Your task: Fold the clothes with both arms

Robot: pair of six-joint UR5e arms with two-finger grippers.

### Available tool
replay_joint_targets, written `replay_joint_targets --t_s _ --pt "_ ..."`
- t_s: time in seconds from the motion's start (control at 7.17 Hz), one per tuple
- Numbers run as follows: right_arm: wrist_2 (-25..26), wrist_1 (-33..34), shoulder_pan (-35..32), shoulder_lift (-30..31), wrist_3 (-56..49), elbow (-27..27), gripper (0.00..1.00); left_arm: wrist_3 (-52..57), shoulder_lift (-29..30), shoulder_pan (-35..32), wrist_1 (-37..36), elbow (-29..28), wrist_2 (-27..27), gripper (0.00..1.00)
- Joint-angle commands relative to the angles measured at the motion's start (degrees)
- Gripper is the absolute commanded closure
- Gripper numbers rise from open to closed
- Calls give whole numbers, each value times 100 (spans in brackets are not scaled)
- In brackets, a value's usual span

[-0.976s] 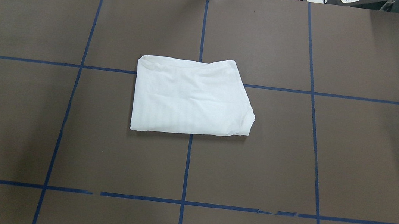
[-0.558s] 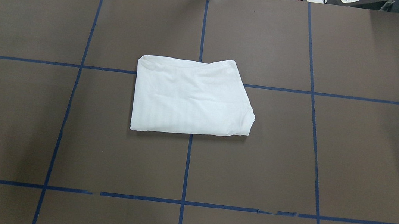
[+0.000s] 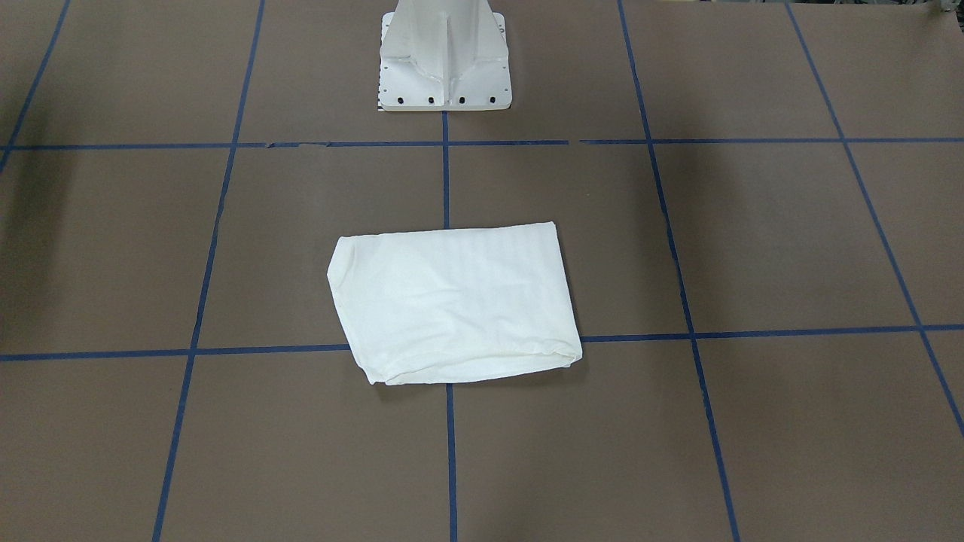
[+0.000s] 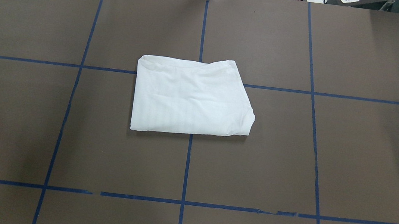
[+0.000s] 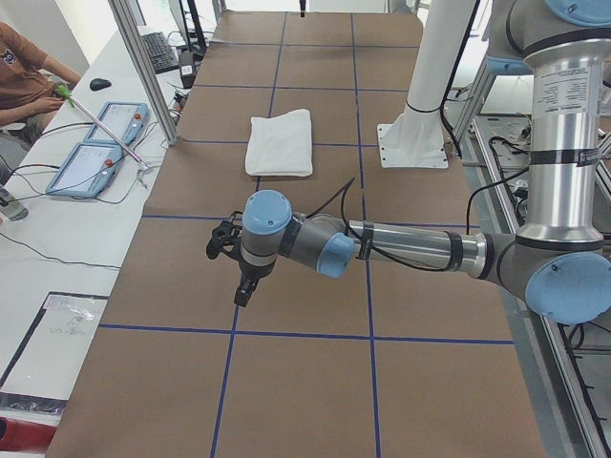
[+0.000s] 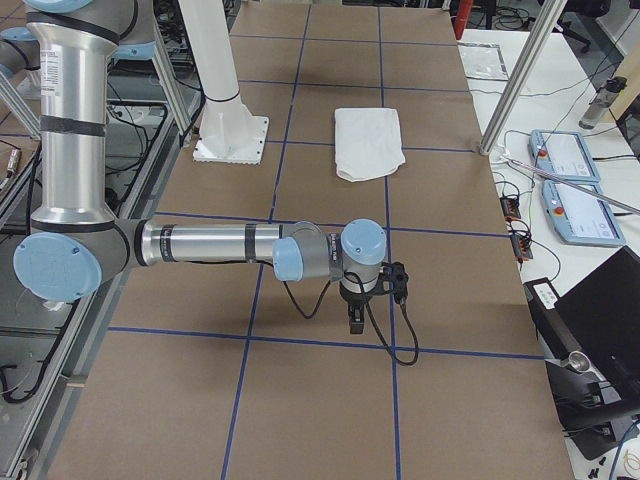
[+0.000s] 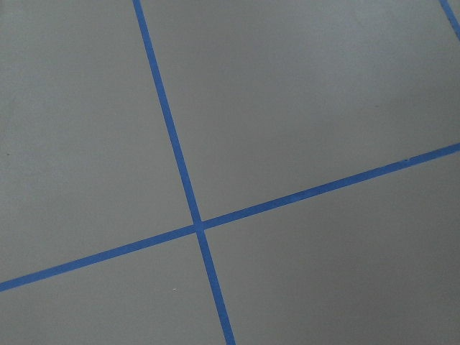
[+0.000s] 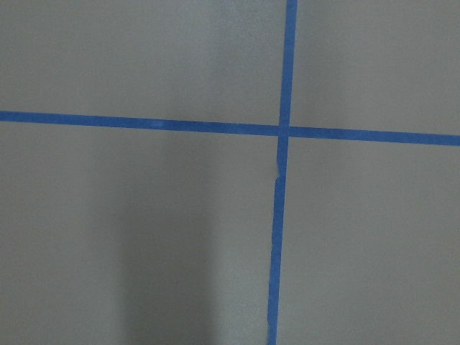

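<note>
- The T-shirt (image 4: 190,97) lies folded mid-counter (image 4: 347,162), well apart from both grippers.
- Risk: a pinch that catches only the top layer would likely peel the stack open, and the slanted right end looks loosest.
- Its long axis runs left to right across the robot, with the layered edges facing away.
- I cannot tell whether the left gripper (image 5: 244,289) or the right gripper (image 6: 356,322) is spread or closed.

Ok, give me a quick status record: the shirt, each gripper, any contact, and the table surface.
shirt: shirt, white, folded into a compact rectangle, lying flat at the table's centre
left: left gripper points down over bare mat, well away from the shirt; cannot tell whether open or shut
right: right gripper likewise, at the opposite end
contact: neither gripper touches the shirt
surface: table, brown mat with a blue tape grid
</note>
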State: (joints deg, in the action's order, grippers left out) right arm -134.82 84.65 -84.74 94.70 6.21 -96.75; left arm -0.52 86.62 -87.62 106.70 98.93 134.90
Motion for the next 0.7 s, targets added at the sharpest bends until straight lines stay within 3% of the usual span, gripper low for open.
replay_joint_targets --t_s 0.0,0.28,0.56 --pt "9 8 -8 13 82 -2 0 8 65 8 -8 -75 -25 0" --pt "9 8 -8 -48 851 -10 0 8 83 0 -8 4 -78 0" --pt "17 -1 -8 -75 935 -19 0 8 92 0 -8 13 -174 0"
